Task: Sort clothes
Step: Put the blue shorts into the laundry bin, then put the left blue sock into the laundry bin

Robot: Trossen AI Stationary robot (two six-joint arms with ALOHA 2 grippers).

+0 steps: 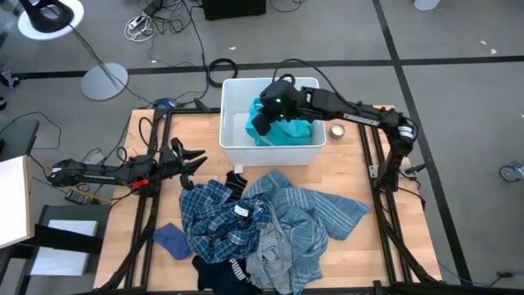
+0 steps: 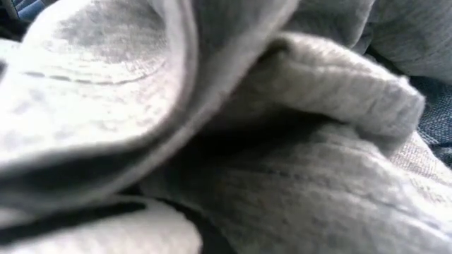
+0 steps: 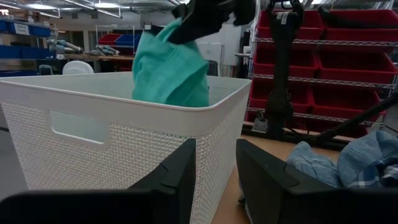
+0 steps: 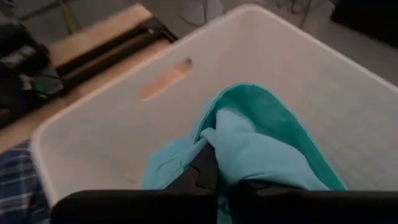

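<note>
My right gripper [image 1: 260, 121] is over the white bin [image 1: 237, 143] at the table's far side, shut on the bright turquoise top [image 1: 282, 127], which hangs into the bin. The top also shows in the left wrist view [image 3: 168, 68] and the right wrist view [image 4: 261, 143]. My left gripper [image 1: 195, 160] is open and empty at the table's left, near the bin's left front corner. The plaid shirt [image 1: 217, 217], grey-blue striped pieces [image 1: 315, 213], a grey piece [image 1: 274, 262] and the navy item [image 1: 225, 274] lie heaped on the table's near half. My right gripper pinches a bunched fold of the turquoise top [image 4: 214, 155] between its two fingers, coming from above and slanting down. The top hangs below the fingers inside the bin's walls [image 3: 174, 74]; whether its lower end rests on the bin's floor is hidden by the wall.
A small round object [image 1: 336, 130] stands right of the bin. A blue cloth [image 1: 170, 239] lies at the table's near left. Grey fabric [image 2: 226, 127] fills the low view. Bare wood [image 1: 184, 131] shows left of the bin.
</note>
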